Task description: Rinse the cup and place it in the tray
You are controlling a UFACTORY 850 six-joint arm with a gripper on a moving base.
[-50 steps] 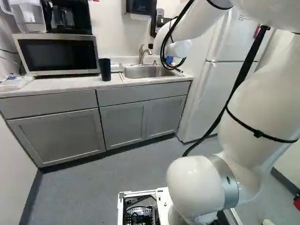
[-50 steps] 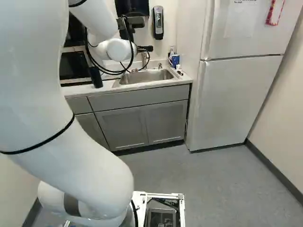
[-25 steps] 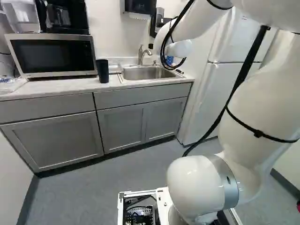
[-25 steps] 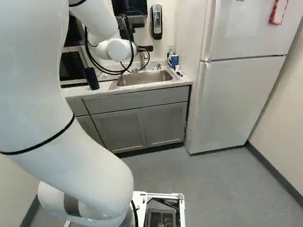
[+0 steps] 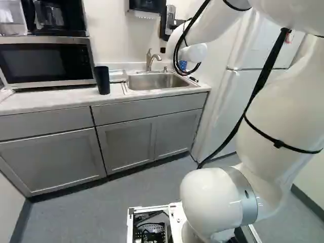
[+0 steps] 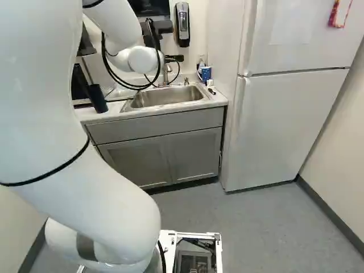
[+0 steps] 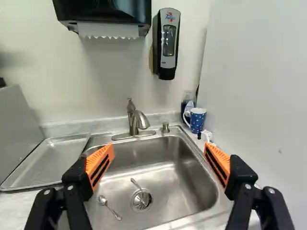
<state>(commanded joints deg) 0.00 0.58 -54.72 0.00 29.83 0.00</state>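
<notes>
My tool (image 6: 164,27) has its fingers spread wide apart. On the worktop (image 5: 45,98), the blue dotted cup (image 7: 197,122) stands upright near the sink's (image 7: 192,182) back corner; across the sink lie the tray (image 7: 53,158) and the black tumbler (image 5: 102,81). A spoon (image 7: 111,208) lies in the sink.

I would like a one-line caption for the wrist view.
Open end effector facing a sink, blue mug beyond.

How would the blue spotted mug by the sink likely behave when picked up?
The mug looks stiff, probably ceramic, so it should keep its shape but might chip if knocked. Its smooth, curved side could turn in a loose grip. The handle sits on one side, so weight may be off-centre.
</notes>
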